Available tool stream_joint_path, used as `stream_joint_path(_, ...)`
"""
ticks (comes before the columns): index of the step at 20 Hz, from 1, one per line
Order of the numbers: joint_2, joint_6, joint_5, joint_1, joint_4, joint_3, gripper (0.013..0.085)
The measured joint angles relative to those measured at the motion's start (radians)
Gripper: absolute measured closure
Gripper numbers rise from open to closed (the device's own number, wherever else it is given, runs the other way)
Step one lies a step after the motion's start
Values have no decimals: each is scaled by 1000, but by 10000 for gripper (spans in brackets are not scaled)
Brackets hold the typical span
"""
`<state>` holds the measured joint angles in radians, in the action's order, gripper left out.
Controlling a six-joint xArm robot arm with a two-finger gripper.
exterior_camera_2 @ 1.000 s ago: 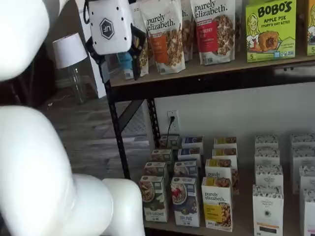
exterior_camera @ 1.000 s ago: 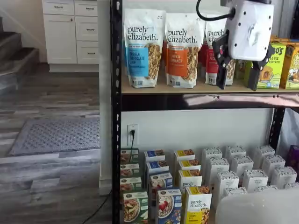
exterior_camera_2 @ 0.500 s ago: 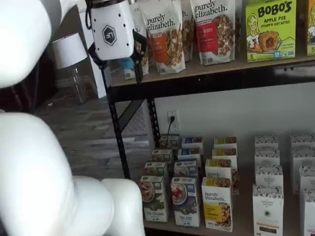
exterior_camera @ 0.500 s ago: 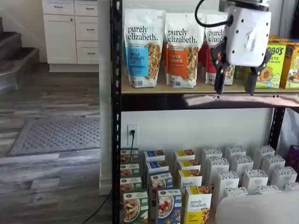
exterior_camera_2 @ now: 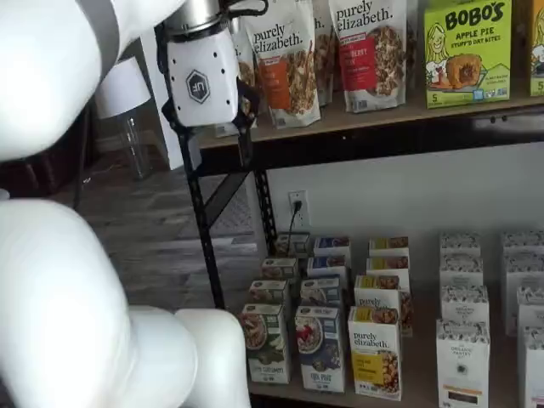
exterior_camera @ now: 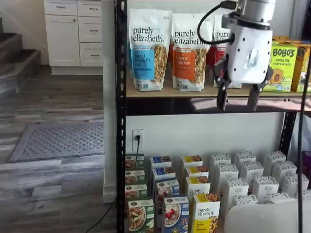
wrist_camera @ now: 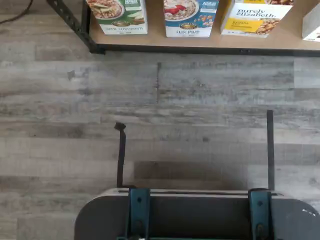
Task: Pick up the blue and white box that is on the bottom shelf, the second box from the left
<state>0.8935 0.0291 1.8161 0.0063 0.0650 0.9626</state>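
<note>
The gripper [exterior_camera: 238,100] hangs high by the upper shelf, fingers apart, holding nothing; the blue box [exterior_camera: 176,214] stands untouched below; descent and grasp remain.

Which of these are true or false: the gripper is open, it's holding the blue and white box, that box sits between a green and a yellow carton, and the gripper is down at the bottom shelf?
1. The gripper is open. True: a gap shows between its fingers.
2. It holds the blue and white box. False: the box stands on the bottom shelf, untouched.
3. That box stands between the green-fronted carton and the yellow-fronted carton. True.
4. The gripper is down at the bottom shelf. False: it hangs by the upper shelf board.
</note>
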Motion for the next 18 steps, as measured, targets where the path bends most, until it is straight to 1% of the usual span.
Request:
stream_joint_path(4, 3, 5, -52, 11, -17, -49, 130)
stream_joint_path(11, 3, 0, -156, 8, -10, -138, 130)
stream_joint_path(18, -20, -10, -262, 2, -4, -214, 130)
